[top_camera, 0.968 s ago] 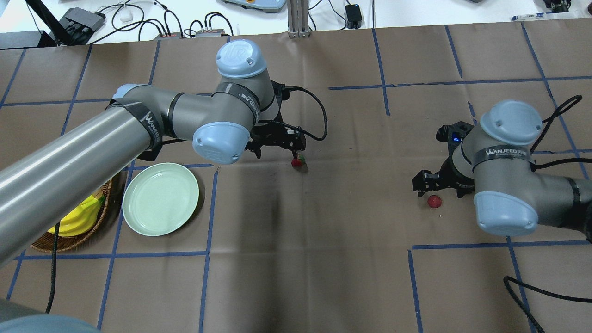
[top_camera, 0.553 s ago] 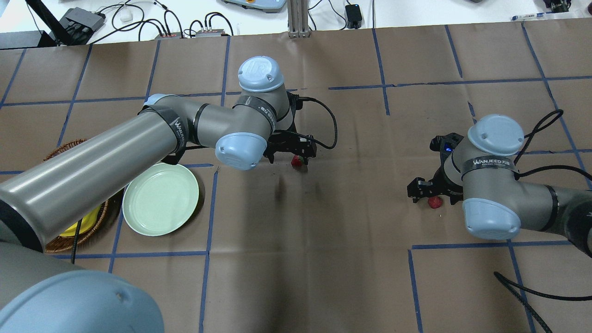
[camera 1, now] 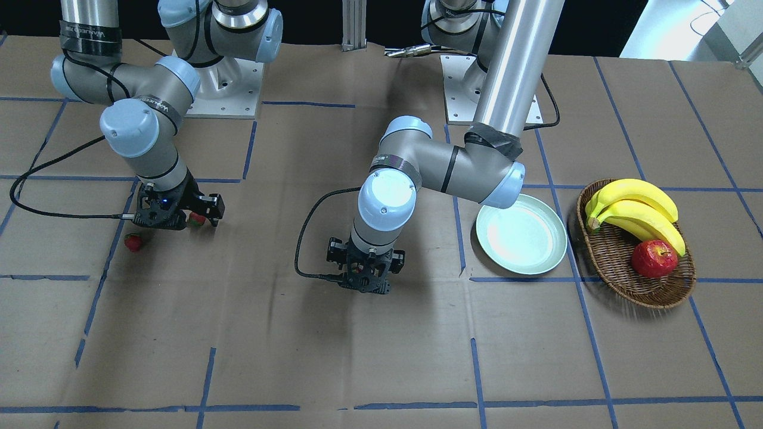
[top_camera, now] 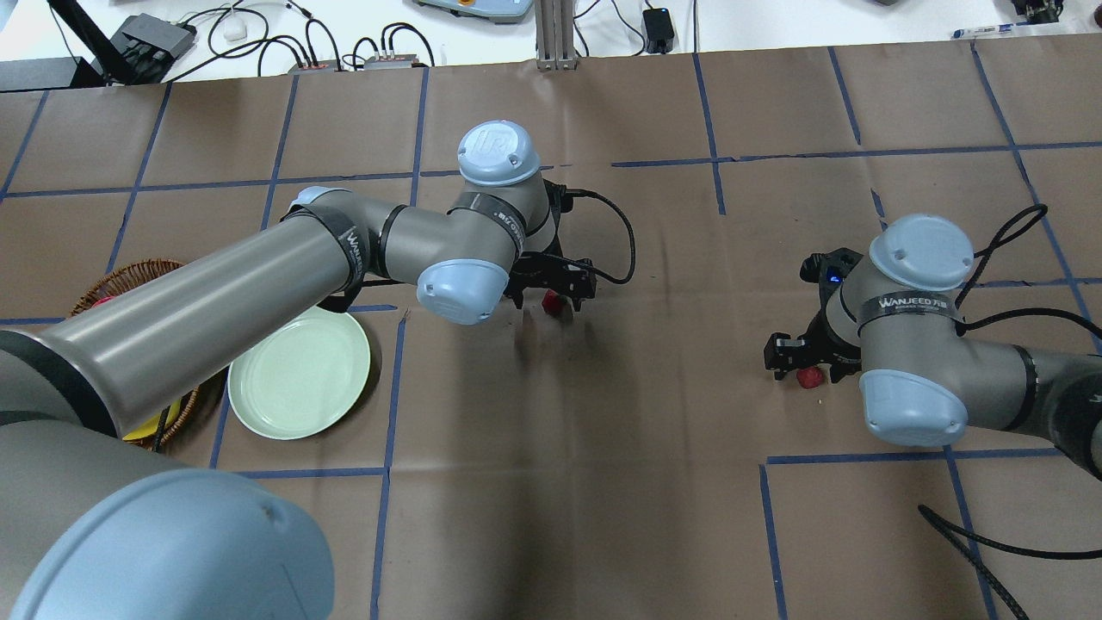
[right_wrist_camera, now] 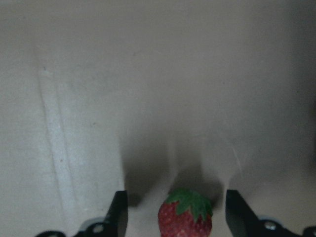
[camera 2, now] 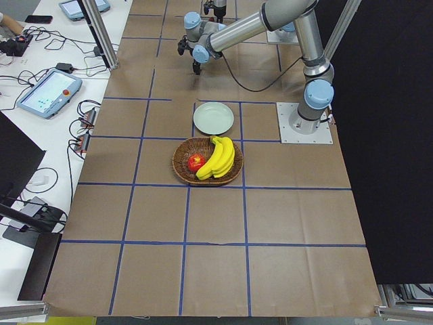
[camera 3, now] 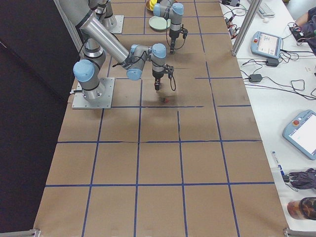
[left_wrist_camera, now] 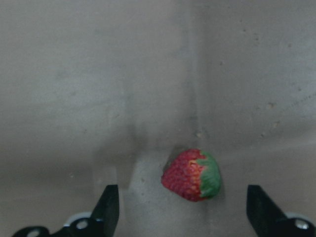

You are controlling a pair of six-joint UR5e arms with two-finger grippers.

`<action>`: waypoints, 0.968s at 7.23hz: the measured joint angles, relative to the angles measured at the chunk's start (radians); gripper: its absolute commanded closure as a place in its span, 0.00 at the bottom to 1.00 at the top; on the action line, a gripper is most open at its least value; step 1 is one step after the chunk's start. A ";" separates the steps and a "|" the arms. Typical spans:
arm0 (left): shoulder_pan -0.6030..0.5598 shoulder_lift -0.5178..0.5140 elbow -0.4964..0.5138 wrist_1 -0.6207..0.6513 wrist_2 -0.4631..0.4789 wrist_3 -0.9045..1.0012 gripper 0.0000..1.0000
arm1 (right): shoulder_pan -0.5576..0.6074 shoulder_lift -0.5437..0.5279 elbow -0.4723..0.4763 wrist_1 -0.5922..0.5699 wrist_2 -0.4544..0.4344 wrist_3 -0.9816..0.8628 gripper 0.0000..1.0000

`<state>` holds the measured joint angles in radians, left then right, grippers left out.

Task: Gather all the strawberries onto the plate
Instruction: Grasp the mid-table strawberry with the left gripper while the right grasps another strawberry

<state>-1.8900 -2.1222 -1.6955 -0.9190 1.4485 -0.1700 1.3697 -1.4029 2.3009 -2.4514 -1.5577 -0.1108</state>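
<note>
left claw [top_camera: 552,288]: spread wide, pointing down, low over the desk [top_camera: 568,491]; nothing gripped.
first strawberry [left_wrist_camera: 191,175]: lies on the desk between the left claw's fingers [left_wrist_camera: 110,207]. It touches neither and sits a bit nearer the right-hand one in the wrist view. Green cap faces that view's right.
right claw [top_camera: 801,360]: spread wide too, pointing down, low over the desk; nothing gripped.
second strawberry [right_wrist_camera: 185,217]: on the desk between the right claw's fingers [right_wrist_camera: 118,213], roughly centred, with a gap on both sides. Cap is toward the top of the wrist view; the lower part is cut off by the frame edge.
third strawberry [camera 1: 133,242]: loose on the desk near the right claw, outside its fingers, on the side away from the left arm.
plate [top_camera: 297,372]: flat on the desk just beside the basket [camera 1: 641,290], well apart from all three berries. In the front-facing view the left arm's elbow overhangs its rim.
basket contents: bananas [camera 1: 641,208] and a red apple [camera 1: 654,258]; the apple sits beside the bananas.
desk cover: brown paper with a blue tape grid.
</note>
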 measured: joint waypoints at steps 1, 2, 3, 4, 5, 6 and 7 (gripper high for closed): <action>0.000 -0.001 0.000 0.006 0.001 0.000 0.34 | 0.000 0.000 -0.004 0.000 0.001 -0.001 0.95; 0.000 -0.004 0.000 0.010 0.001 0.000 0.36 | 0.000 -0.001 -0.007 0.000 0.002 -0.001 0.96; 0.000 -0.005 0.001 0.011 0.001 0.000 0.39 | 0.000 -0.002 -0.010 0.000 0.003 -0.001 0.96; 0.002 -0.005 0.002 0.014 0.000 0.000 0.39 | 0.000 -0.005 -0.017 0.001 0.004 -0.001 0.96; 0.004 -0.006 0.003 0.017 -0.001 0.000 0.46 | 0.000 -0.014 -0.044 0.030 0.004 -0.001 0.96; 0.004 -0.008 0.004 0.019 -0.001 0.000 0.60 | 0.001 -0.031 -0.109 0.122 0.004 -0.001 0.96; 0.004 -0.010 0.006 0.021 -0.002 -0.001 0.78 | 0.004 -0.052 -0.211 0.263 0.003 -0.001 0.96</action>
<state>-1.8855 -2.1324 -1.6896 -0.8981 1.4463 -0.1707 1.3736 -1.4551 2.0901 -2.1881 -1.5542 -0.1120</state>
